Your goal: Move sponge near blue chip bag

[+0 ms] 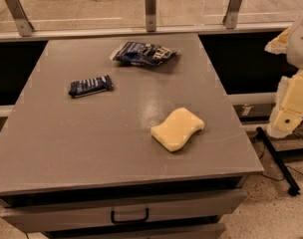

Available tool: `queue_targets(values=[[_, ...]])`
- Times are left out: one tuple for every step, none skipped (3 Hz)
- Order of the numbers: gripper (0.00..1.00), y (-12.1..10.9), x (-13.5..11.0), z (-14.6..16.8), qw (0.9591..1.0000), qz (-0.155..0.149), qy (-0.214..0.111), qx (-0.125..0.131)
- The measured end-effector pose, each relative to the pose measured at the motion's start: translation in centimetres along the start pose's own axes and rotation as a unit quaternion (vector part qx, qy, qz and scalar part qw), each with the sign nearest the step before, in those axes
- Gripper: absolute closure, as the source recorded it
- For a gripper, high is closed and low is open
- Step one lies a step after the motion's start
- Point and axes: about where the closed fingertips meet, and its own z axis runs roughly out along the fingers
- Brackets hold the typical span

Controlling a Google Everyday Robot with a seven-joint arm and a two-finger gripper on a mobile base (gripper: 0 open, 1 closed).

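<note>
The pale yellow sponge [177,128] lies flat on the grey table [81,143], right of the middle and towards the front. The crumpled blue chip bag [143,53] lies flat near the table's far edge, over half the table's depth beyond the sponge. The two are apart. My cream-coloured gripper [291,106] hangs at the right edge of the view, off the table's right side, level with the sponge and well to the right of it. It holds nothing that I can see.
A small narrow dark blue packet with white stripes [90,85] lies at the table's left. A drawer with a black handle [129,216] sits under the front edge. A glass barrier with metal posts [150,8] runs behind the table. A black rod [277,159] leans on the floor at the right.
</note>
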Motion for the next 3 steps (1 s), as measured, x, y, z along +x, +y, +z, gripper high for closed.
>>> queue_targets(values=[[0.0, 0.0, 0.0, 0.0, 1.0, 0.0, 0.0, 0.0], [0.0, 0.0, -1.0, 0.7, 0.999, -0.041, -0.007, -0.015], [0.0, 0.0, -3.6, 4.0, 0.9887, -0.145, -0.011, -0.033]])
